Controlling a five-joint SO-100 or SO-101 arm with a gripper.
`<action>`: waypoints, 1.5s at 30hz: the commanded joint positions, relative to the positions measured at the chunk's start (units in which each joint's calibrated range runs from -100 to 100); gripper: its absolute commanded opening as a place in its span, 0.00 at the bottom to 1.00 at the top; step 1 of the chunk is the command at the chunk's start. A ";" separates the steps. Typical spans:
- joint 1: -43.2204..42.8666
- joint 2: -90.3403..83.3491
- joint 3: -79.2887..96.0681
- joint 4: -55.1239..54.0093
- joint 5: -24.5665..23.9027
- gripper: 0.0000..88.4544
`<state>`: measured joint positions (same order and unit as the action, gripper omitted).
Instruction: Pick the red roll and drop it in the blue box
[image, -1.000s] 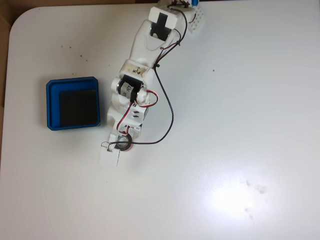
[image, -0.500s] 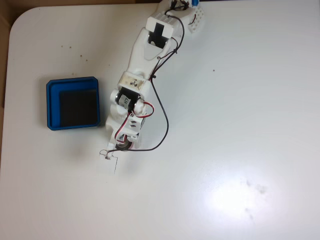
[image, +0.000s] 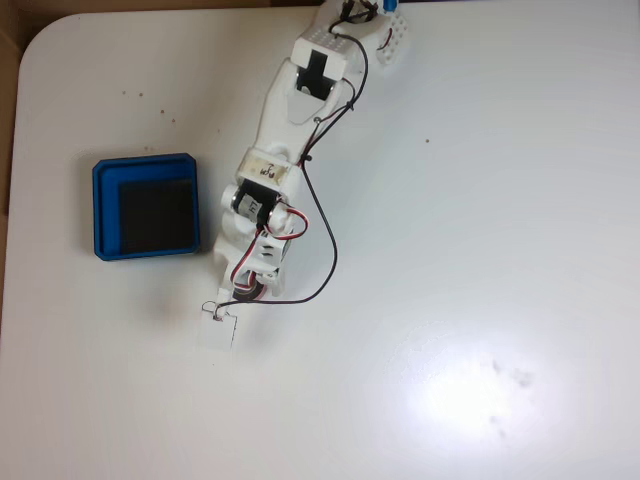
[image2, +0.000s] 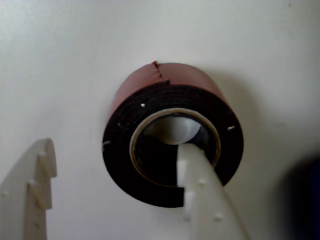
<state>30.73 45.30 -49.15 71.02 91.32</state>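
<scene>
In the wrist view the small red-sided tape roll (image2: 172, 145) with a dark top ring lies flat on the white counter (image2: 75, 60). The white two-finger gripper (image2: 120, 165) stands apart around its left wall: one finger (image2: 202, 195) inside the hollow core, the other finger (image2: 32, 190) outside, well left. In the fixed view the shallow blue box (image: 146, 205) sits left of the arm.

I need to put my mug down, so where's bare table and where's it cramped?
In the fixed view, the table is bare right of the arm and below the gripper. The strip between the blue box and the arm is crowded.
</scene>
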 joint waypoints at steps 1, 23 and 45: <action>0.78 -0.74 -3.14 -0.97 -0.08 0.26; 0.78 1.69 -3.14 -0.97 0.45 0.26; 0.88 2.69 -3.14 -0.97 0.53 0.25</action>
<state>30.73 49.03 -49.15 71.02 91.49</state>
